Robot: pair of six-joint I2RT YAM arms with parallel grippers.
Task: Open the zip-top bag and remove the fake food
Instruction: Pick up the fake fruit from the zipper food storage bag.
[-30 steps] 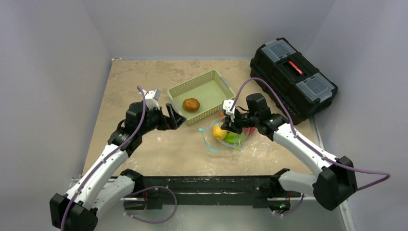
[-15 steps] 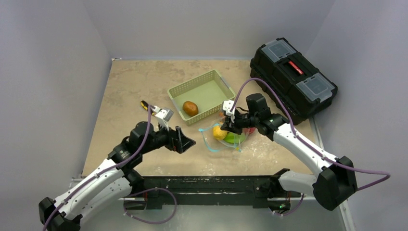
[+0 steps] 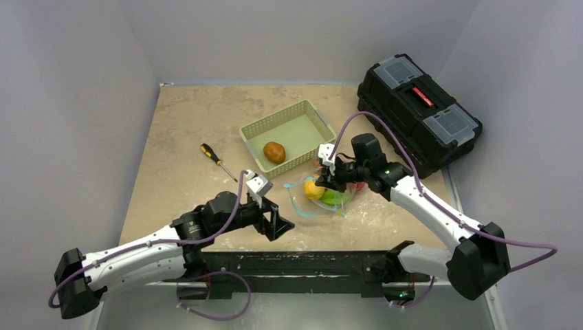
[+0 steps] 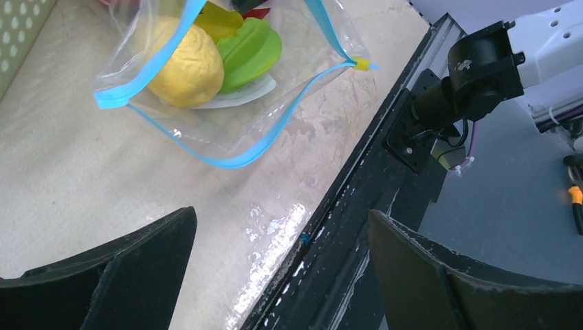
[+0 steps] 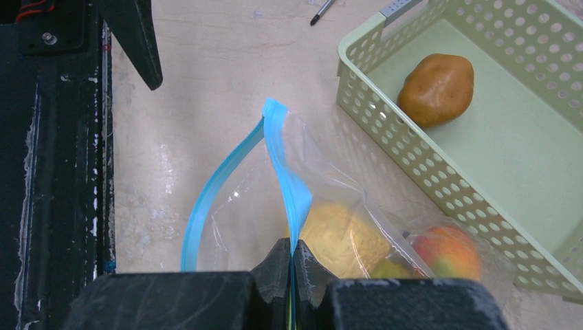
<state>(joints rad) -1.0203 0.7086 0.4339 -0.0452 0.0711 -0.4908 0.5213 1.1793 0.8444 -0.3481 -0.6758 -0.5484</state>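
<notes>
The zip-top bag (image 3: 321,198) lay on the table (image 3: 185,117) just right of centre in the overhead view, touching the near long side of the green basket (image 3: 256,130), its mouth facing the lower left of the frame. Its light-blue zipper strip (image 5: 285,165) was parted: one lip rested on the tabletop and the other was lifted. Inside were pieces of the fake food, a yellow piece (image 4: 185,69) nearest the mouth, a green piece (image 4: 251,48) beside it and a red-orange piece (image 5: 443,251) deeper in; a brown piece (image 3: 274,152) already sat in the basket. The right gripper (image 5: 291,260) had its fingers pressed together on the lifted lip, holding the mouth open. The left gripper (image 4: 282,275) hung with its fingers spread and nothing between them, low at the bottom centre of the overhead view, near the mouth but apart from it. The film appeared thin, limp and slick, so the bag would probably slide or fold under any pull; the zipper strip looked the firmest place to hold. The food seemed light, hard and glossy, likely to slip from a shallow pinch, and best taken across its middle, the yellow piece first. A screwdriver (image 3: 218,160) lay left of the basket, and a black toolbox (image 3: 419,110) stood at upper right.
</notes>
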